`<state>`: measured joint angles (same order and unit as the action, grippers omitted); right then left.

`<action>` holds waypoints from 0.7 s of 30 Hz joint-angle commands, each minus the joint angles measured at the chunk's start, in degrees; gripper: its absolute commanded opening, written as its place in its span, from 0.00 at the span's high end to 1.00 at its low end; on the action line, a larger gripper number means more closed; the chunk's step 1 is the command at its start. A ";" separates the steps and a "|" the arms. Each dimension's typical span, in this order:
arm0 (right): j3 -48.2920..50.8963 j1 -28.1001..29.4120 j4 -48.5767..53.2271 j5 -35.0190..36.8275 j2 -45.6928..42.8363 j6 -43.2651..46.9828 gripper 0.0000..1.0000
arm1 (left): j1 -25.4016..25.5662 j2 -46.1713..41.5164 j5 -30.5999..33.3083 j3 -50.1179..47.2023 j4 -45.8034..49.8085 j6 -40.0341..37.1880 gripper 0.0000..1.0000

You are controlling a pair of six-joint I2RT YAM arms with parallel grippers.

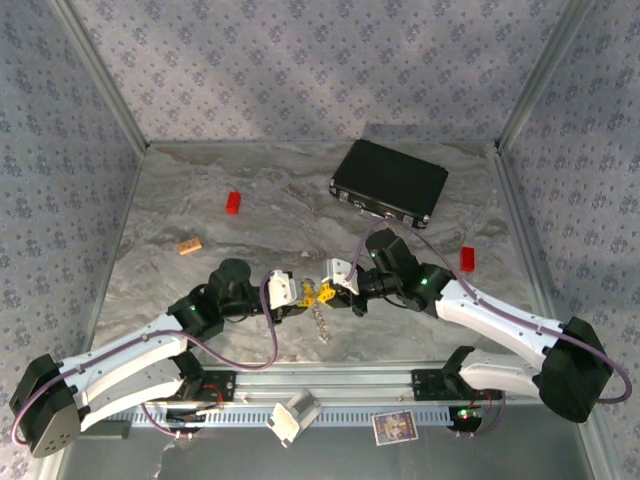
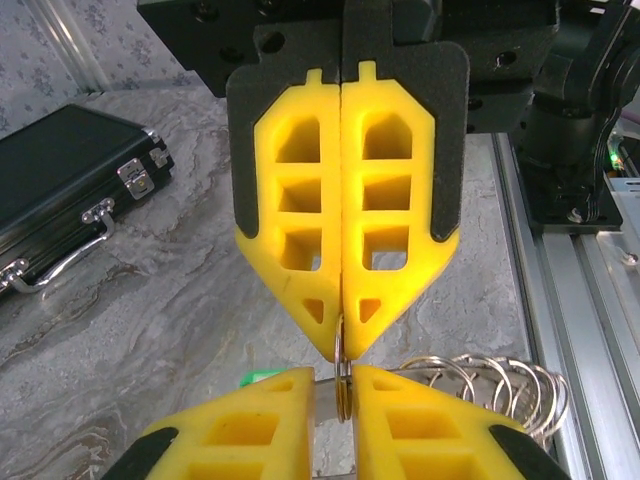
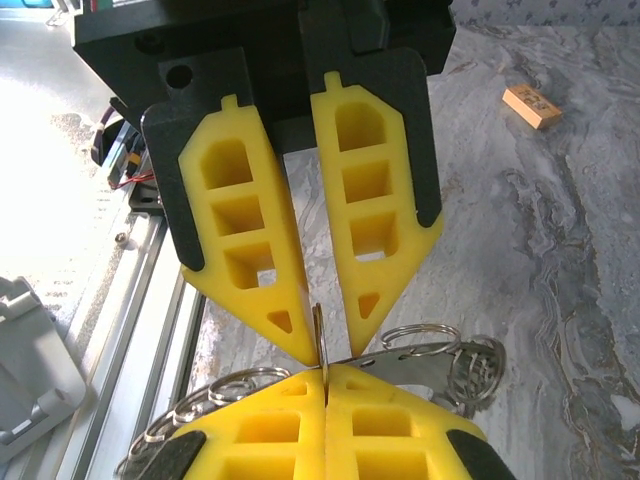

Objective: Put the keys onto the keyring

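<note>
Above table [image 1: 300, 210], right claw [image 2: 340, 345] pinches keyring [image 2: 343, 390]; left claw [image 3: 326, 345] (slightly parted) seemingly straddles it.

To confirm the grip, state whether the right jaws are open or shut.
Shut on the keyring: the right gripper's jaws meet, ring edge pinched at their tips.

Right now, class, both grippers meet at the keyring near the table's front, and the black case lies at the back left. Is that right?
No: the black case lies at the back right, as the top external view shows. The left gripper and right gripper do meet at the keyring.
</note>
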<state>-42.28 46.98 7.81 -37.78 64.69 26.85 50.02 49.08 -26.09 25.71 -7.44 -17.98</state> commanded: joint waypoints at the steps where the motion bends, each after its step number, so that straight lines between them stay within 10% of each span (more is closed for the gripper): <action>1: -2.75 0.67 1.91 0.86 0.18 1.80 1.00 | 0.34 0.09 0.22 1.79 1.08 -0.74 0.82; 21: -5.99 3.45 6.14 5.55 2.46 4.03 1.00 | 0.38 0.80 -0.19 2.59 1.47 -1.62 0.86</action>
<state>-45.84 49.82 13.10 -32.10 66.70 29.87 50.02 50.04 -25.87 26.11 -5.63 -18.46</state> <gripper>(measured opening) 0.042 0.154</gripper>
